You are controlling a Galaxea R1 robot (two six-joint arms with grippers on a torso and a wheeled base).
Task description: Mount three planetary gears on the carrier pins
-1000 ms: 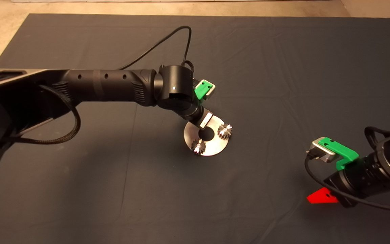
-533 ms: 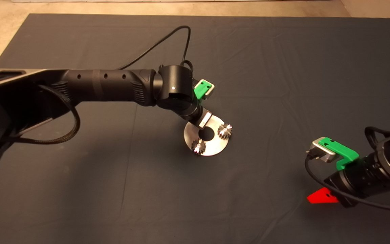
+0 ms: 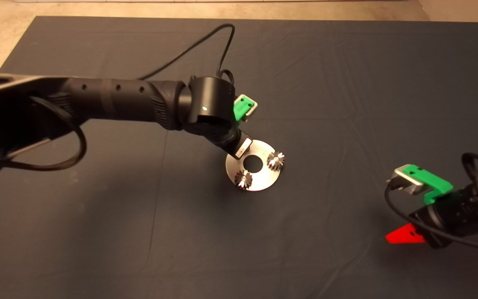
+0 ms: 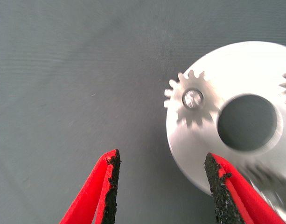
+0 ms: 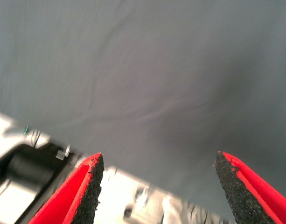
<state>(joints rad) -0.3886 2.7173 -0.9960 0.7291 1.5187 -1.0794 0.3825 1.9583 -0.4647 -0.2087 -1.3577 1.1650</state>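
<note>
Small, hard, shiny planetary gears [image 4: 190, 99] on carrier pins [image 4: 193, 98]; likely slippery, best pinched by toothed sides; left gripper [image 4: 161, 186] spread apart, empty; right gripper [image 5: 156, 186] spread too, parked aside

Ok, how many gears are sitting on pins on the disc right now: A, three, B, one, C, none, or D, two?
A: the head view shows two gears on the disc, and the left wrist view shows a third gear seated on its pin, with the open left gripper empty beside it.
</note>
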